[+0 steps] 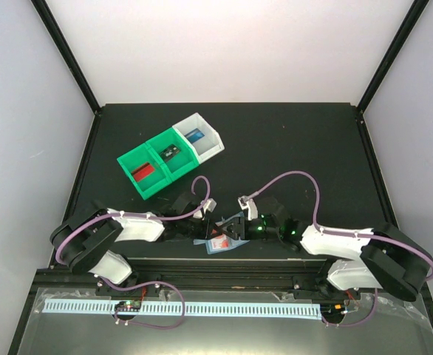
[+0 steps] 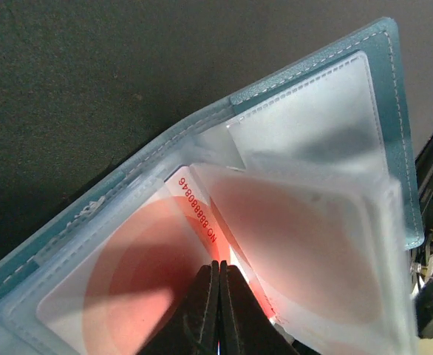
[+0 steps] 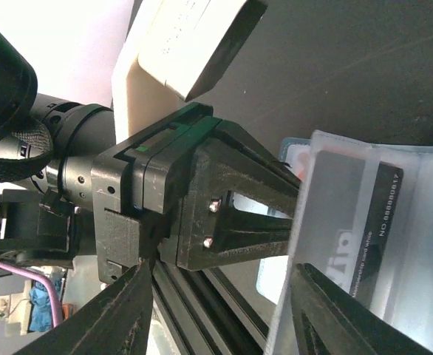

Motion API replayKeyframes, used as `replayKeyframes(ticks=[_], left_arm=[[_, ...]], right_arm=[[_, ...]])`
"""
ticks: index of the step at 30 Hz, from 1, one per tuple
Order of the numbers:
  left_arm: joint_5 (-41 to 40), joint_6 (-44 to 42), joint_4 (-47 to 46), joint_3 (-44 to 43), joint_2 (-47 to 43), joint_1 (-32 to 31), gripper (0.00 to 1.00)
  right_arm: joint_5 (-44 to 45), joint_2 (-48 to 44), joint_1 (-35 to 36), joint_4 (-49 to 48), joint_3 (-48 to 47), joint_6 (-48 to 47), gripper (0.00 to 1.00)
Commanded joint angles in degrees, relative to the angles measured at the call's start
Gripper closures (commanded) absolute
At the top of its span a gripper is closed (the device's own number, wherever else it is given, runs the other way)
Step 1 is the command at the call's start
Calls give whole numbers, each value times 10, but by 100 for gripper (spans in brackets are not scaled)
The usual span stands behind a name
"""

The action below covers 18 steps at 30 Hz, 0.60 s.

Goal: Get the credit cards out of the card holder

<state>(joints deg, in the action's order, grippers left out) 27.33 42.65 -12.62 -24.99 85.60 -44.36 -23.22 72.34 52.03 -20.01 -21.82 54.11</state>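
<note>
The pale blue translucent card holder (image 1: pixel 220 248) lies open at the table's near edge between the two arms. In the left wrist view the holder (image 2: pixel 312 111) crosses the lower and right part of the frame, and a red card with a round red mark (image 2: pixel 128 281) sits in its left pocket. My left gripper (image 2: pixel 219 268) is shut on that card's bared edge by the fold; it also shows from above (image 1: pixel 218 232). In the right wrist view a black card (image 3: pixel 372 229) sits in the raised holder panel (image 3: pixel 423 222). My right gripper (image 3: pixel 224 270) is open, with the panel's edge by its right finger.
Two green bins (image 1: pixel 128 159) and a white bin (image 1: pixel 215 137) stand in a row at the back left. They hold a red card (image 1: pixel 142 173), a black card (image 1: pixel 169 152) and a blue card (image 1: pixel 195 136). The left gripper's fingers (image 3: pixel 261 222) cross close in front of my right gripper.
</note>
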Motion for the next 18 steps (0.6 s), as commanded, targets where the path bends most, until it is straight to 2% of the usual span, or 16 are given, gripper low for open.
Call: replayKeyframes(ticks=[1, 6, 9, 13, 18], left_arm=[[-8, 7, 2, 3, -12, -5, 99], [-38, 29, 22, 17, -68, -4, 99], [-80, 34, 84, 13, -117, -3, 94], [-139, 32, 163, 4, -204, -1, 88], [-157, 27, 202, 2, -241, -1, 77]], right_arm=[[-25, 23, 5, -42, -11, 21, 47], [-26, 58, 25, -52, -22, 28, 48], [-18, 64, 26, -42, -25, 20, 51], [41, 46, 26, 46, -37, -30, 58], [102, 26, 26, 124, -50, -73, 67]])
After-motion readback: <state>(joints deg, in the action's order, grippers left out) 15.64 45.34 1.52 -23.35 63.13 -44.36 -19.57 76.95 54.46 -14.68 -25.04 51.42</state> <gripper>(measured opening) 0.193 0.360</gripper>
